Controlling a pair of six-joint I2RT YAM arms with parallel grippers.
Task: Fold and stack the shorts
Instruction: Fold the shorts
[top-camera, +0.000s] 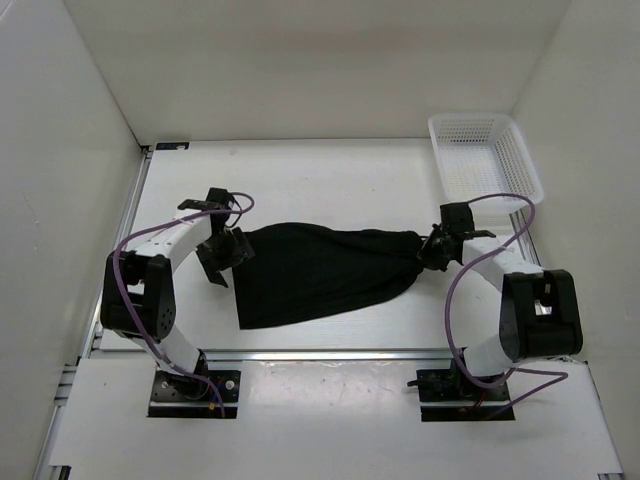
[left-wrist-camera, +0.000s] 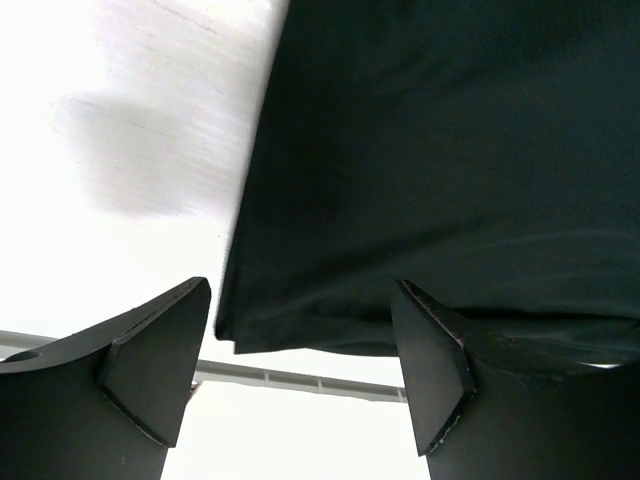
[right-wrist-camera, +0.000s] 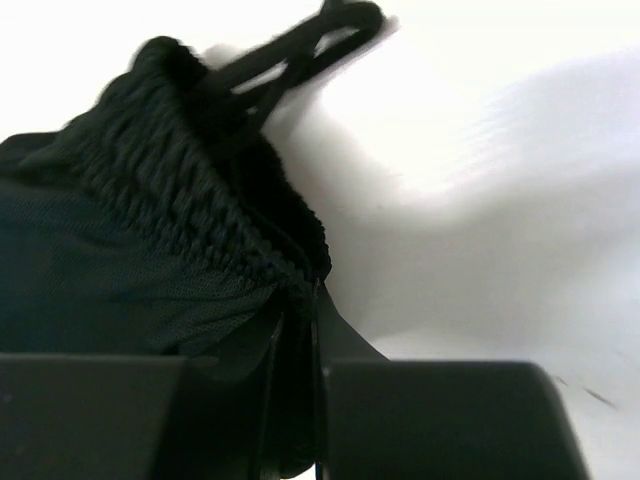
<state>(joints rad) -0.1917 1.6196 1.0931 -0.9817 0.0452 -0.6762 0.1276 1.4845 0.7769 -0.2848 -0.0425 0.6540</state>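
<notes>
One pair of plain black soft fabric shorts (top-camera: 320, 275) lies spread flat on the white desk (top-camera: 330, 180), midway between the left and right edges and nearer the front edge, narrowing toward the right. The right gripper (right-wrist-camera: 300, 300) is pressed together on the gathered, ribbed waistband (right-wrist-camera: 200, 200) at that narrow end. The left gripper (left-wrist-camera: 302, 300) hangs with fingers spread wide over the shorts' left edge, pinching nothing. A white plastic mesh basket (top-camera: 472, 119) sits in the far right corner.

shorts (left-wrist-camera: 450, 170) edge, left end effector (left-wrist-camera: 302, 300) spread
</notes>
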